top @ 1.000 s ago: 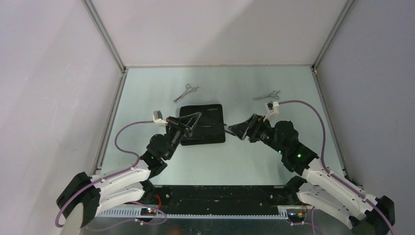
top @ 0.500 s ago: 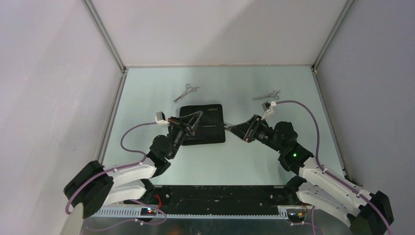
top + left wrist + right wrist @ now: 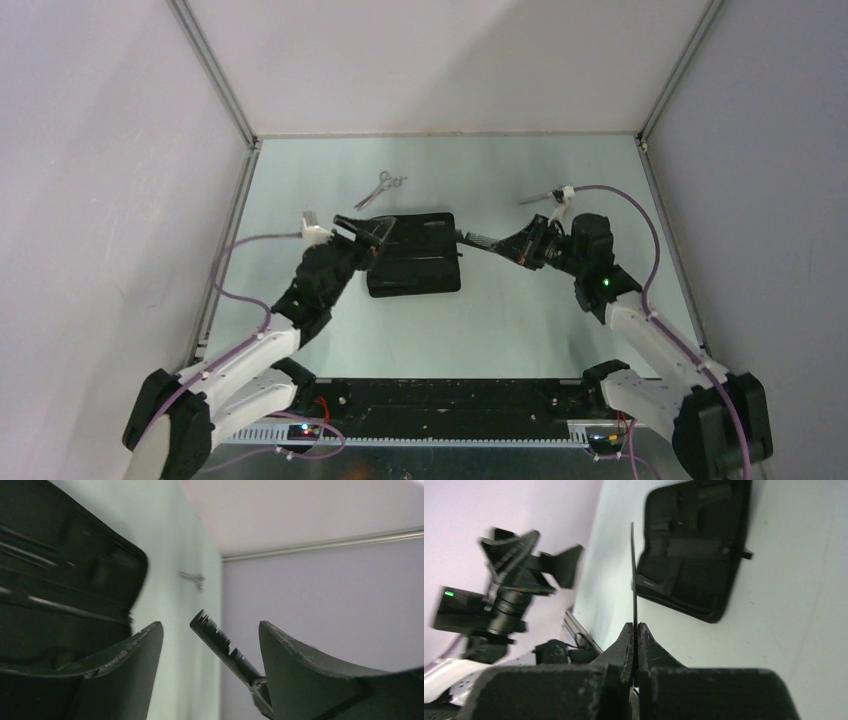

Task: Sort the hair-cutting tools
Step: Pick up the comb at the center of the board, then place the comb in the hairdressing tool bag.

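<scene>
Hair-cutting tools, current state. Pale green table (image 3: pixel 500 310) carries everything. Large black rectangular zip case (image 3: pixel 415 268) lies open and flat near the table centre, with both arms reaching in from either side.

Left gripper (image 3: pixel 368 222) hovers over the case's upper-left corner, fingers spread wide and nothing between them. Right gripper (image 3: pixel 497 243) is just beside the case's right edge, fingers clamped on a thin black comb (image 3: pixel 475 239). The comb sticks out from the fingertips towards the case, its tip at the case's upper-right corner.

Right wrist view shows the comb (image 3: pixel 632 570) edge-on, pinched at its near end. Left wrist view shows its toothed end (image 3: pixel 215 632) in the gap between the left fingers, touching neither. Can't tell which of the two combs it is.

First small silver metal scissors (image 3: pixel 380 187) lie on the table just behind the case's upper-left corner. Second silver scissors (image 3: pixel 540 197) lie behind the right gripper, partly hidden by the wrist. Both are untouched.
</scene>
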### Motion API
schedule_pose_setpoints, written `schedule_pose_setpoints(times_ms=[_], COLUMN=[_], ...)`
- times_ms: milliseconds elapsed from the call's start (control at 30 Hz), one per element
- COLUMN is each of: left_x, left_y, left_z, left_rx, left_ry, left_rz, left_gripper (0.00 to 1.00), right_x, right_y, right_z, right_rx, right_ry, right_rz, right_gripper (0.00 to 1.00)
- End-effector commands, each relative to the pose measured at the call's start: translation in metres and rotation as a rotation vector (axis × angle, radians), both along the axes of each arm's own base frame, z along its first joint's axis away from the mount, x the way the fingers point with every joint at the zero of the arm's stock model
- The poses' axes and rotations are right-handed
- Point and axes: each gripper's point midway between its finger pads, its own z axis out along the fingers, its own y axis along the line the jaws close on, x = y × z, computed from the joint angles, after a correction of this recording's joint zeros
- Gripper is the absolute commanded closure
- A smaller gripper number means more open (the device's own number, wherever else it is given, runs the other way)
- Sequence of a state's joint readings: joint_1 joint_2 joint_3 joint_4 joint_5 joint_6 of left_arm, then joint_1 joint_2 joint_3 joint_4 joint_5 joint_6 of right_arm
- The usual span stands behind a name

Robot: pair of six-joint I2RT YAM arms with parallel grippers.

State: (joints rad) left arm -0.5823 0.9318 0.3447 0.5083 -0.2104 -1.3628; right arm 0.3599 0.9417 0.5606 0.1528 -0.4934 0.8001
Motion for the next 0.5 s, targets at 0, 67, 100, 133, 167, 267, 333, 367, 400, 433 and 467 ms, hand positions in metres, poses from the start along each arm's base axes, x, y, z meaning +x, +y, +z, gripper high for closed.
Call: schedule_pose_setpoints(times_ms=[0, 67, 100, 133, 167, 267, 333, 367, 400, 433, 467], left_x=[-0.002, 0.001, 0.005, 0.006, 0.010, 0.020, 0.030, 0.033, 0.037, 0.039, 0.042], left_y=[0.031, 0.047, 0.056, 0.059, 0.065, 0.071, 0.070, 0.070, 0.070, 0.070, 0.069], left_z=[-0.046, -0.058, -0.063, -0.067, -0.072, -0.084, -0.089, -0.100, -0.100, -0.111, -0.112], left_rx=[0.416, 0.554, 0.640, 0.679, 0.741, 0.821, 0.854, 0.878, 0.891, 0.906, 0.918], left_ry=[0.191, 0.267, 0.305, 0.325, 0.359, 0.412, 0.438, 0.468, 0.471, 0.504, 0.509], left_rz=[-0.059, -0.072, -0.090, -0.102, -0.121, -0.156, -0.179, -0.197, -0.205, -0.219, -0.224], left_gripper=[0.24, 0.23, 0.23, 0.24, 0.25, 0.30, 0.31, 0.32, 0.32, 0.33, 0.34], right_x=[0.009, 0.016, 0.016, 0.023, 0.022, 0.031, 0.035, 0.035, 0.039, 0.040, 0.043], right_y=[0.003, 0.004, 0.003, 0.005, 0.003, 0.004, 0.003, 0.004, 0.004, 0.005, 0.006], right_z=[-0.003, -0.012, -0.018, -0.023, -0.031, -0.046, -0.055, -0.056, -0.061, -0.063, -0.068], right_rx=[-0.123, -0.166, -0.192, -0.207, -0.234, -0.275, -0.286, -0.283, -0.288, -0.288, -0.290], right_ry=[0.022, 0.058, 0.075, 0.093, 0.120, 0.166, 0.192, 0.195, 0.203, 0.210, 0.223], right_rz=[0.133, 0.158, 0.170, 0.178, 0.190, 0.233, 0.250, 0.260, 0.265, 0.272, 0.278], right_gripper=[1.00, 1.00, 1.00, 1.00, 1.00, 1.00, 1.00, 1.00, 1.00, 1.00, 1.00])
